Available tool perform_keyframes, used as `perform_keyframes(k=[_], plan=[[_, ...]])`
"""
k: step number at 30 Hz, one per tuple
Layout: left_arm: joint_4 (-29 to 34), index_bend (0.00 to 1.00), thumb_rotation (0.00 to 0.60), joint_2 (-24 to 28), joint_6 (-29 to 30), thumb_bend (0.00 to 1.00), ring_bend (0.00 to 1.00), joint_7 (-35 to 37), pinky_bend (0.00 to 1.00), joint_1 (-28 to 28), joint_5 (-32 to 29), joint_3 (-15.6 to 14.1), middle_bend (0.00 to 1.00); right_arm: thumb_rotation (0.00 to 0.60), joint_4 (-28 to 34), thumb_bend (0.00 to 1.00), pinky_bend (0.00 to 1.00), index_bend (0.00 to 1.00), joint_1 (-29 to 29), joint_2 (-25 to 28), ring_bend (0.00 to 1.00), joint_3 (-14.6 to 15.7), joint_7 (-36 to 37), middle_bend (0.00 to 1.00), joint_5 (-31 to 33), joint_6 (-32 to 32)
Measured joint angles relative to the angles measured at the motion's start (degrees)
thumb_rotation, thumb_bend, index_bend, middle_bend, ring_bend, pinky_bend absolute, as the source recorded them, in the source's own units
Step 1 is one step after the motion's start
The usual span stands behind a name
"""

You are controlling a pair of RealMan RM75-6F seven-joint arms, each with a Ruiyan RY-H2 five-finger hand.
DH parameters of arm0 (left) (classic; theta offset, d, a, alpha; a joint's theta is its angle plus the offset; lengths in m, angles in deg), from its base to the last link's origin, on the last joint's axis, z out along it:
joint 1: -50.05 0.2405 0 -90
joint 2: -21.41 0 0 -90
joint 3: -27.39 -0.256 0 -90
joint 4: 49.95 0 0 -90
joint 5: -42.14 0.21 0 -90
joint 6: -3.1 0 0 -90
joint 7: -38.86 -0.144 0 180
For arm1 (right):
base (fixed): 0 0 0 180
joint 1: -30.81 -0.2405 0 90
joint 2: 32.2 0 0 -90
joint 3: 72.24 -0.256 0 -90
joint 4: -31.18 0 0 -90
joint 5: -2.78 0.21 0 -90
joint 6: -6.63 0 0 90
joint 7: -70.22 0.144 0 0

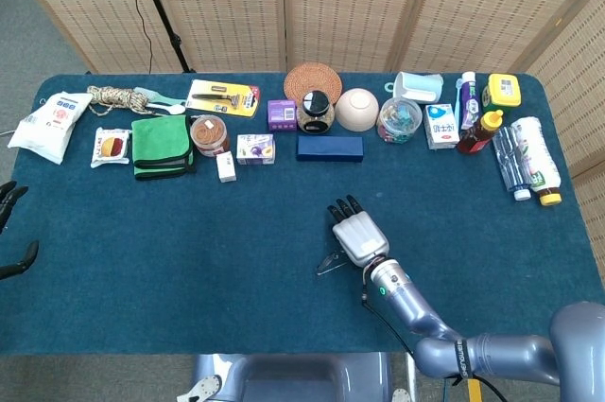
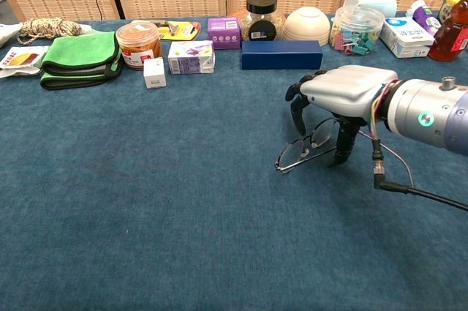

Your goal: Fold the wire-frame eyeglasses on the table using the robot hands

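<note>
On the surface (image 2: 146, 216), our right robot hand (image 2: 344, 91) arches over the eyeglasses (image 2: 303, 151), fingers curled; grip unclear.

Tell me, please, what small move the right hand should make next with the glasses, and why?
Probably curl the fingers inward to swing the far temple arm toward the lenses. The right hand arches over the glasses, fingertips down on either side, and a thin temple arm sticks out to the right, so the frame looks unfolded. Whether the hand grips the frame cannot be told.
</note>
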Motion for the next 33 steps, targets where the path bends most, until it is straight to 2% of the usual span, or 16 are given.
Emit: perform_keyframes(k=[6,18,27,33], plan=[[0.26,0.0,0.447,-0.08,0.09,0.43,0.0,-0.08,0.0,0.02,0.3,0.09,0.0,0.6,2.93,0.0,0.0,0.35,0.56,2.5,0.0,0.27,0.17,0.07,0.01,0.87],[0.6,0.0,0.447,-0.22,0.29,0.43,0.0,0.14,0.0,0.31,0.61,0.13,0.0,0.6,10.17,0.0,0.0,0.36,2.39,9.41,0.0,-0.42,5.3,0.07,-2.08,1.79],[0.77,0.0,0.447,0.07,0.25,0.43,0.0,0.16,0.0,0.6,0.64,-0.02,0.0,0.6,12.45,0.0,0.0,0.38,3.31,11.26,0.0,-1.54,11.98,0.07,-4.52,0.57],[0.7,0.0,0.446,0.27,0.18,0.43,0.0,0.27,0.0,0.76,0.7,-0.12,0.0,0.6,12.55,0.0,0.0,0.38,3.22,11.55,0.0,-1.56,13.57,0.07,-5.47,-0.97]])
